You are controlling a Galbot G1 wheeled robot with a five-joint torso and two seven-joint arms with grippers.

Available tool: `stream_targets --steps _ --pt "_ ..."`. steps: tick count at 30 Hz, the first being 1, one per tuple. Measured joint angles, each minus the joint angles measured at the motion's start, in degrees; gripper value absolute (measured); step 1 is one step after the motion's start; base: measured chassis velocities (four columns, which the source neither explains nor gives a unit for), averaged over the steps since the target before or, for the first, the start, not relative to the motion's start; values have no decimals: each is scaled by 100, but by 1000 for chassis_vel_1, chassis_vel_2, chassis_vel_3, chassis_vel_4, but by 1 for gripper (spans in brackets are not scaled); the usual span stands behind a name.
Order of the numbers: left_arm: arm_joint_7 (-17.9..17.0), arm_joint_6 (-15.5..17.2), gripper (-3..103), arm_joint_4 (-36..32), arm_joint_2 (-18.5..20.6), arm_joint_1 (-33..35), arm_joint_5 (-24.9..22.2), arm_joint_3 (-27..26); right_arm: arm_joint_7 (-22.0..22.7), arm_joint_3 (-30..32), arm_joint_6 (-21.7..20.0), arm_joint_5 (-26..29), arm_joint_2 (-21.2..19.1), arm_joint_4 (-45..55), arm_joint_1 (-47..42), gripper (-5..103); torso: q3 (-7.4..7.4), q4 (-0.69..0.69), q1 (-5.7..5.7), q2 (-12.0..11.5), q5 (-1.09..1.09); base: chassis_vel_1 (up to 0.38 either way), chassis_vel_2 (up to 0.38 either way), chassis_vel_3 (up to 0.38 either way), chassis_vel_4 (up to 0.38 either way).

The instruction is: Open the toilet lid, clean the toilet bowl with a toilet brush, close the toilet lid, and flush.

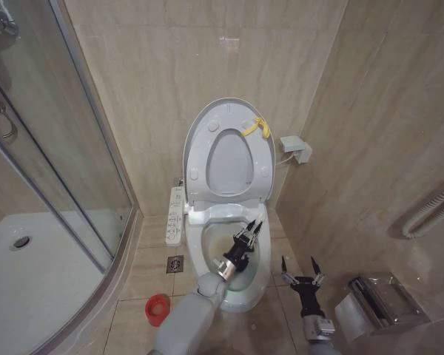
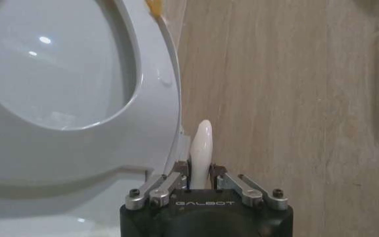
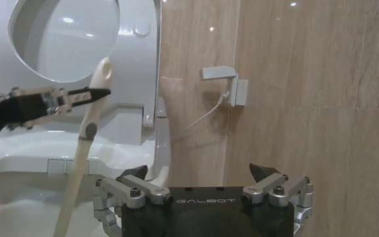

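1. Holding the toilet brush [image 3: 86, 136] by the upper part of its thin white handle, the left gripper [image 1: 249, 231] hangs over the toilet bowl [image 1: 263, 285], its fingers clamped on the stick; the left wrist view shows the rounded handle tip standing up between the closed jaws.
2. Judging by its look, the brush is light and its stick stiff but slender and smooth plastic. A grip this high gives reach into the bowl yet leaves a long lever below, so hard scrubbing could twist or slide the handle in the fingers.
3. The bristle head is hidden down in the bowl, so whether it touches the stained ceramic cannot be told.
4. The toilet lid [image 1: 194, 137] stands upright at the far side against the wall, with the seat ring [image 1: 260, 164] raised against it and a yellow tie [image 1: 256, 127] at its rim. It looks like glossy, slippery plastic on a hinge; its free top edge would be the place to push it down.
5. The right gripper [image 1: 303, 275] waits with its fingers spread and empty, well above the floor just right of the bowl.
6. The red holder cup [image 1: 157, 308] sits on the floor left of the bowl.
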Motion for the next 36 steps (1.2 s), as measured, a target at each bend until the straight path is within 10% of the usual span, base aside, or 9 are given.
stream_targets --steps 36 --pt "12 299 19 -8 0 -607 -69 -42 48 133 33 -247 264 -27 -115 100 -1 -1 -1 0 0 0 0 0 0"
